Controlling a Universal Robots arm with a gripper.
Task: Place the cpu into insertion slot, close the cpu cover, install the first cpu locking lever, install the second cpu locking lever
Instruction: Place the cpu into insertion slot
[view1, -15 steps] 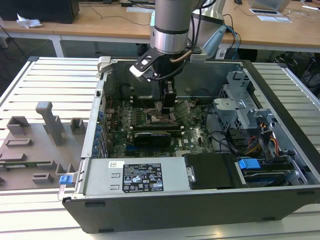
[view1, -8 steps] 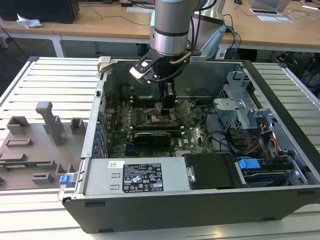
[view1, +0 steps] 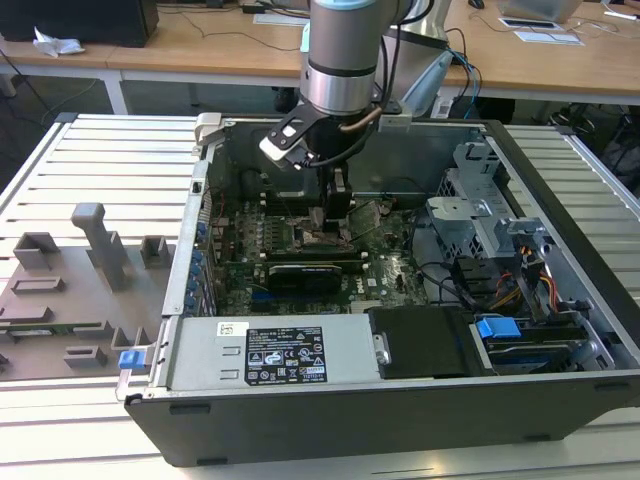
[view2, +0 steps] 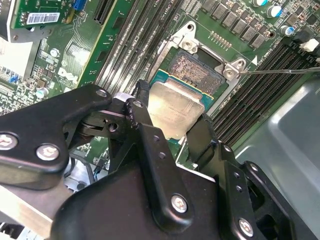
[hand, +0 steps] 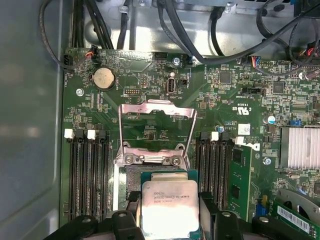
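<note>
Silver-grey metal lid of cpu (hand: 170, 210) pinched at opposite edges between fingers (view2: 200, 137) of gripper (view2: 171, 112), partly over insertion slot (view2: 197, 70). cpu cover (hand: 156, 107) stands raised. Judged light, stiff, slick-topped, underside likely fragile: hold edges only.

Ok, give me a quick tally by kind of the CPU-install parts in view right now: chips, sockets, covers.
cpu: 1
insertion slot: 1
cpu cover: 1
Total: 3
</note>
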